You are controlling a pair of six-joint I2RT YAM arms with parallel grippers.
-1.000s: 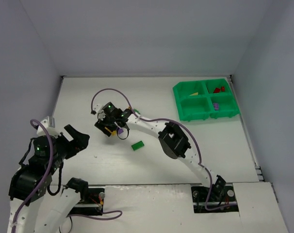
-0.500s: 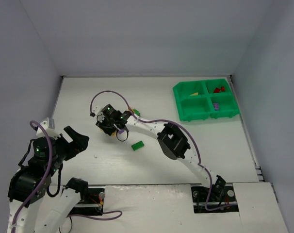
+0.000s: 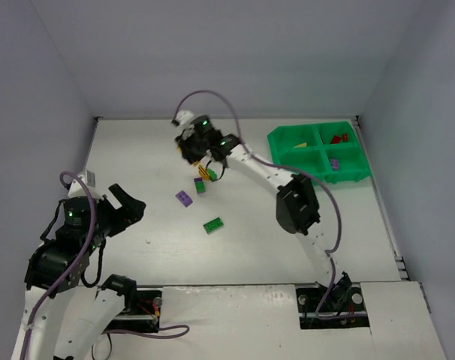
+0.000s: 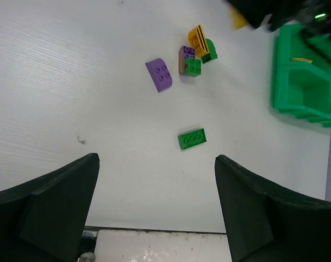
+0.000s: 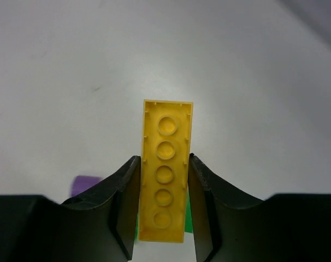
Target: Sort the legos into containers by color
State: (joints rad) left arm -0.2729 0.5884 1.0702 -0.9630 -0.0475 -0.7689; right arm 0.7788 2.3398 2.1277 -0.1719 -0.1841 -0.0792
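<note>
Two grippers we log: left gripper (image 4: 157, 213) spread wide, empty. Purple curved plastic brick (image 3: 184, 198) loose mid-table. Right gripper (image 5: 163, 159) clamps long yellow studded plate (image 5: 164, 199) above white table (image 3: 137, 150), well apart from bright green four-compartment plastic tray (image 3: 320, 150).

No lettering, no numbers, no brand marks could be read anywhere: the long yellow studded plastic brick (image 5: 164, 185) was blank, and so were the bright green four-compartment plastic tray (image 3: 299, 178) and the white table (image 3: 137, 150).
</note>
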